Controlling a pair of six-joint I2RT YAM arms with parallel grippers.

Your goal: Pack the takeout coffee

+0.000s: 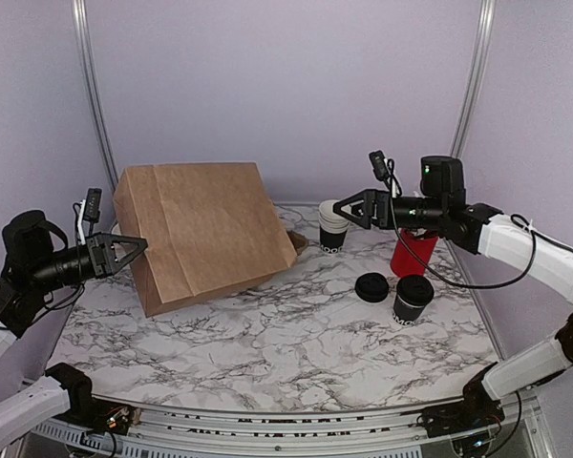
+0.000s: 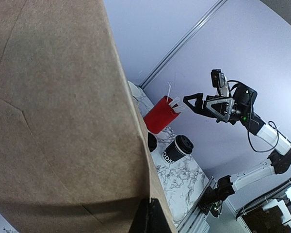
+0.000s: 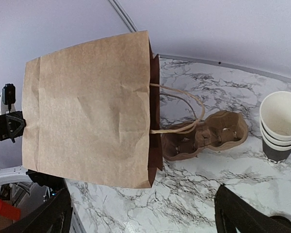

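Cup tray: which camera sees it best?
Right wrist: the tray shows clearly at the bag's open end. Top view shows only a corner behind the bag; left wrist view shows none.

A large brown paper bag [image 1: 205, 234] is held sideways by the left gripper above the white, grey-veined marble table [image 1: 267, 353], its open mouth facing right. Its twisted paper handles [image 3: 184, 114] loop out over a brown moulded-pulp cup carrier [image 3: 203, 138] lying at the mouth. Just right of that stands a stack of lidless, white-rimmed black paper cups [image 1: 332, 229]. Nearer the front sits a low round pile of black plastic lids [image 1: 371, 286], with a red holder [image 1: 413, 253] behind it, thin white sticks [image 2: 173, 101] poking from its top. Pale lilac walls [image 1: 286, 76] stand behind.
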